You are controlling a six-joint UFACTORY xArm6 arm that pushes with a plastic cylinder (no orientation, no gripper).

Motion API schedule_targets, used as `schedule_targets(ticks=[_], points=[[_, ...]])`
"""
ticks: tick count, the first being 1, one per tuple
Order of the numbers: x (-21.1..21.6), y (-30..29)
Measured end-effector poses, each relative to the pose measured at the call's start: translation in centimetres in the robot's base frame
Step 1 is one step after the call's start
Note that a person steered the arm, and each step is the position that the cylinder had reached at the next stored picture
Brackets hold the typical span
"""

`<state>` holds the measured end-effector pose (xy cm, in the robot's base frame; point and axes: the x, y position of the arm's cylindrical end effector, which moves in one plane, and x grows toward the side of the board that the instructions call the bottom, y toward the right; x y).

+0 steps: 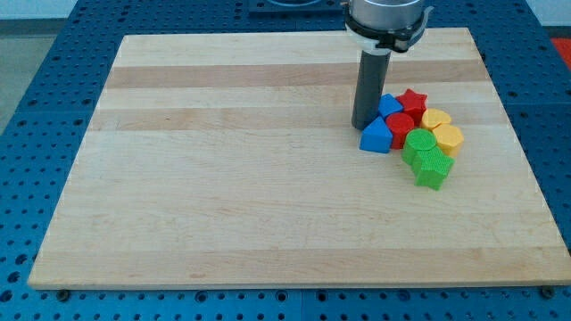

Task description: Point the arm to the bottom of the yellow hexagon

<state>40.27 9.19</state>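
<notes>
The yellow hexagon [447, 137] lies at the right edge of a tight cluster of blocks on the right half of the wooden board [223, 178]. A yellow heart [436, 118] sits just above it. My tip [364, 125] rests on the board at the cluster's left side, touching or nearly touching the blue blocks. It stands well to the left of the yellow hexagon, with the red cylinder [400, 126] between them.
The cluster also holds a red star [411, 101], a blue block [389, 105] next to the rod, a blue triangle-like block [376, 136], a green cylinder [419, 143] and a green star-like block [433, 168]. A blue perforated table surrounds the board.
</notes>
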Motion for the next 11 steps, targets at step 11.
schedule_targets(ticks=[11], points=[[6.5,11.7]])
